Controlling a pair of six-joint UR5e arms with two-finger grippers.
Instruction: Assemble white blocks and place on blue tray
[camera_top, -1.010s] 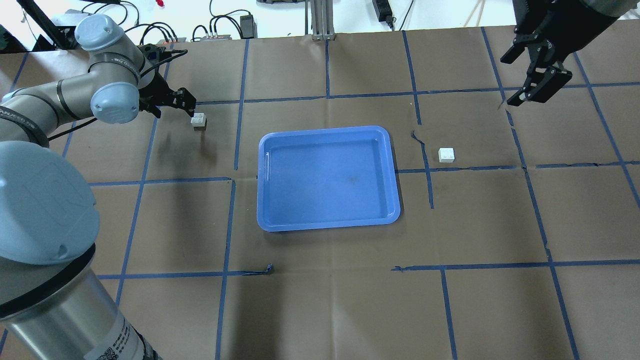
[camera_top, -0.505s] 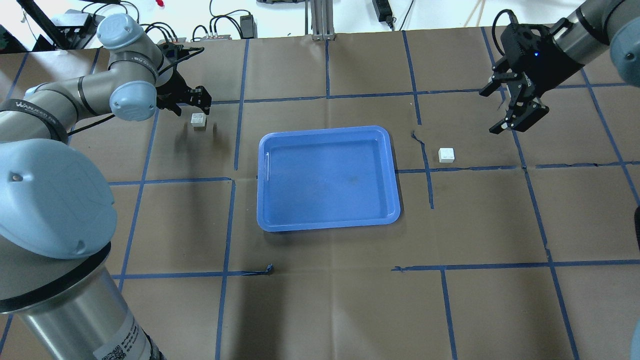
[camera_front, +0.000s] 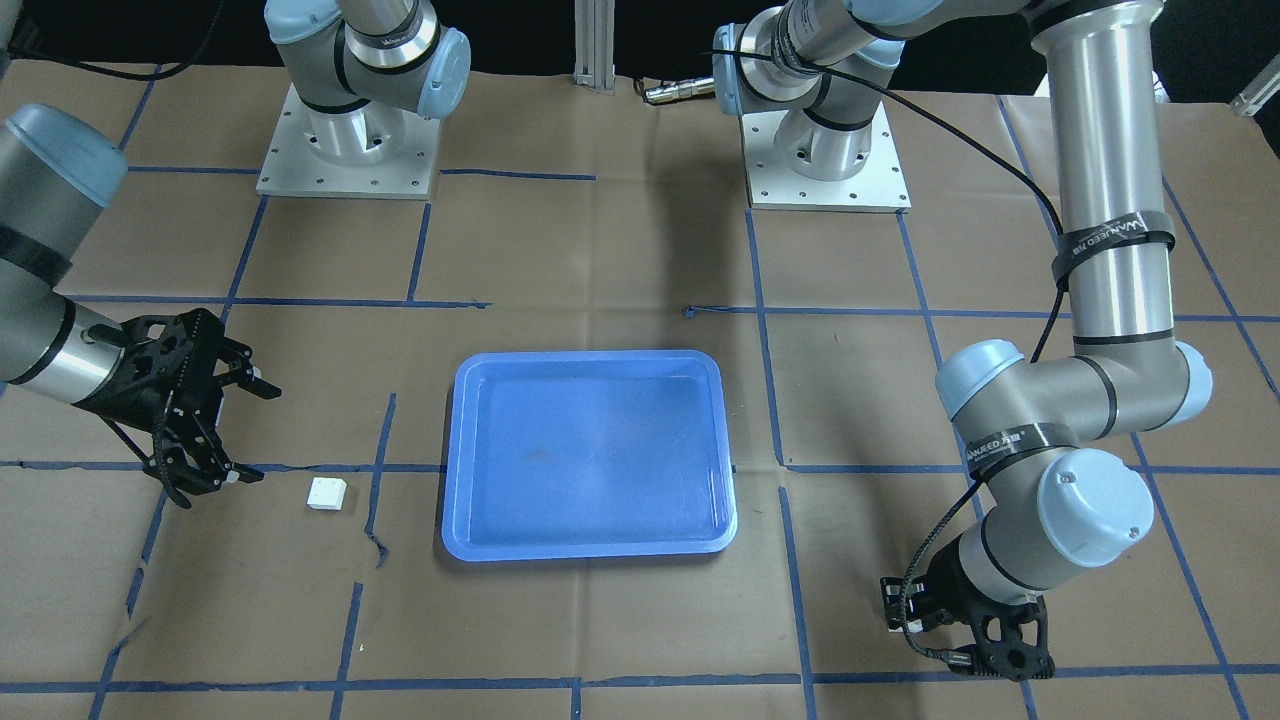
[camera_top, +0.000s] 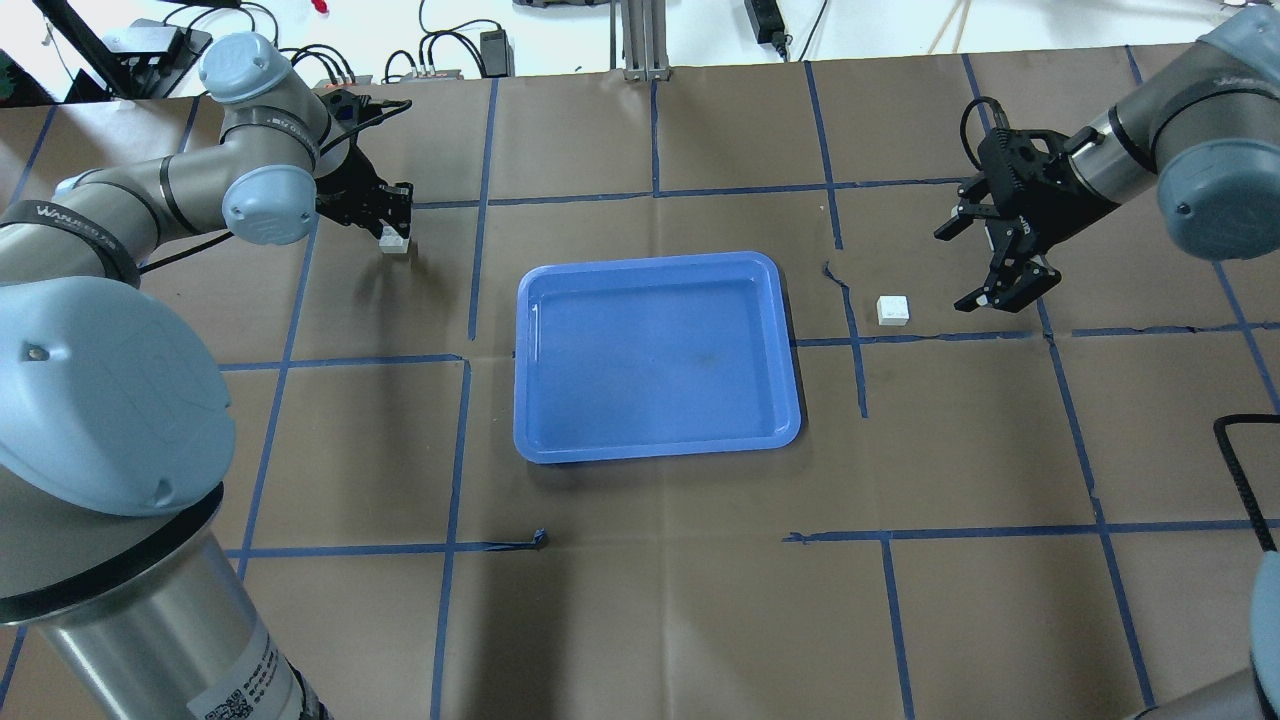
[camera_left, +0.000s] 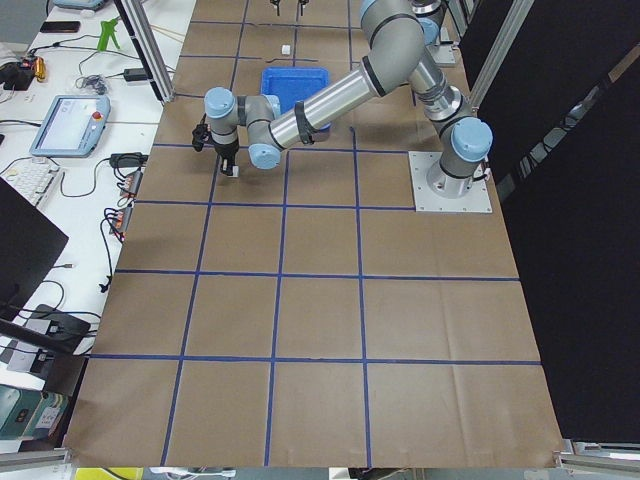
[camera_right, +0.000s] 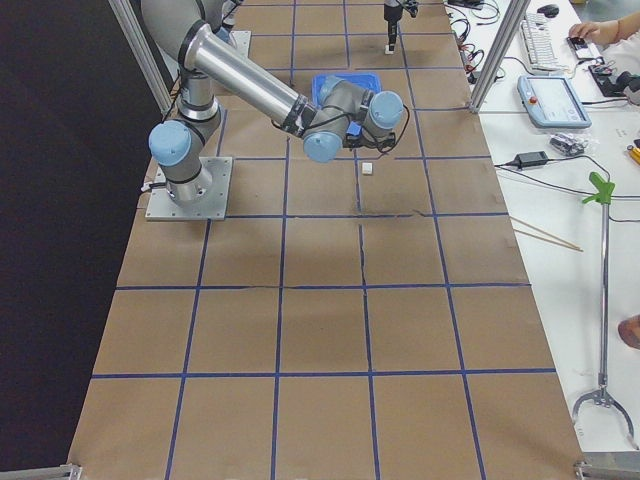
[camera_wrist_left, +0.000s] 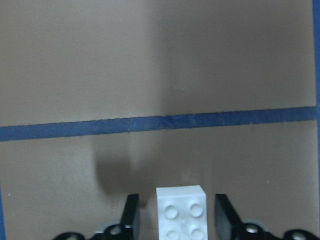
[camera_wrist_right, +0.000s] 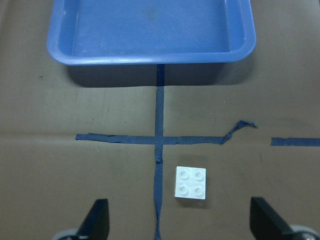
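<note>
The blue tray (camera_top: 655, 350) lies at the table's middle and is empty; it also shows in the front view (camera_front: 590, 450). One white block (camera_top: 396, 241) sits left of the tray. My left gripper (camera_top: 395, 218) is half closed and down over it; in the left wrist view the block (camera_wrist_left: 181, 212) stands between the two fingers (camera_wrist_left: 131, 215) with a gap on each side. The other white block (camera_top: 892, 310) sits right of the tray. My right gripper (camera_top: 968, 265) is open, well above the table and just right of that block, which lies ahead of it in the right wrist view (camera_wrist_right: 191, 182).
Brown paper with a blue tape grid (camera_top: 655, 192) covers the table. A torn tape end (camera_top: 835, 272) curls up between the tray and the right block. Cables and power bricks (camera_top: 490, 45) lie beyond the far edge. The arm bases (camera_front: 345, 150) stand at the robot's side.
My left gripper has come down from above the left block until its fingers stand on either side of it. My right gripper has dropped and moved left toward the right block.
</note>
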